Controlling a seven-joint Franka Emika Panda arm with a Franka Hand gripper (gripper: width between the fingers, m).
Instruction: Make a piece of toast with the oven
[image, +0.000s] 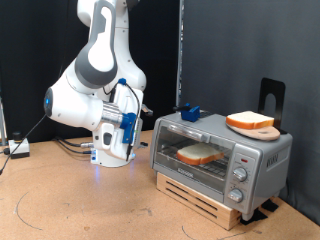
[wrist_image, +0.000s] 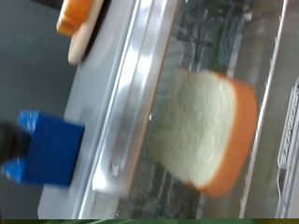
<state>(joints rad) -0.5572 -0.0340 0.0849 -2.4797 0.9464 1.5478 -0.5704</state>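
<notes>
Toast (image: 200, 154) sits in the shut oven (image: 222, 152) (claw (image: 113, 152) grip unclear), could burn if forgotten.

The piece of toast (image: 199, 154) is showing a pale white face (orange-brown crust) inside the silver-grey oven (image: 262, 158).

I see the piece of toast (image: 200, 154) lying flat, pale-faced, inside the closed silver oven (image: 252, 158), behind its glass door.
</notes>
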